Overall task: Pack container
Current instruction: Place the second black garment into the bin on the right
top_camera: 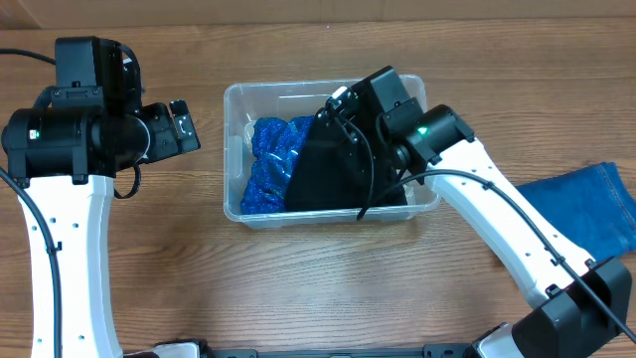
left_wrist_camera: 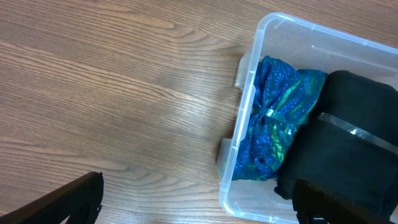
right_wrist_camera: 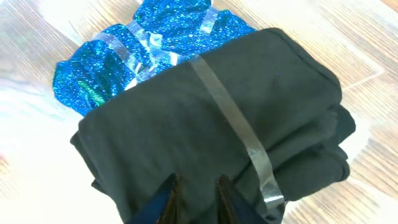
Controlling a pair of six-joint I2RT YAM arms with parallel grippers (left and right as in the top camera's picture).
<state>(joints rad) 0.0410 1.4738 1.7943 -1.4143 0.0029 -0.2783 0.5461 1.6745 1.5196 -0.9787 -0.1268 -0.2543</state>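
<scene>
The clear plastic container [top_camera: 238, 94] stands at the table's middle; its near corner shows in the left wrist view [left_wrist_camera: 239, 143]. Inside, on the left, lies a glittery blue taped bundle [top_camera: 270, 164] [left_wrist_camera: 273, 124] [right_wrist_camera: 112, 68]. A folded black cloth bundle [top_camera: 323, 174] [left_wrist_camera: 348, 143] [right_wrist_camera: 205, 118], bound with clear tape, fills the right part, tilted against the blue one. My right gripper [top_camera: 338, 114] [right_wrist_camera: 198, 190] is nearly shut and empty, above the black bundle inside the container. My left gripper [top_camera: 184, 127] [left_wrist_camera: 199, 199] is open and empty, hovering over the wood just left of the container.
A folded blue denim piece [top_camera: 586, 204] lies on the table at the far right, beside my right arm. The wooden table [top_camera: 298, 288] stretches in front of the container. A cardboard wall runs along the back edge.
</scene>
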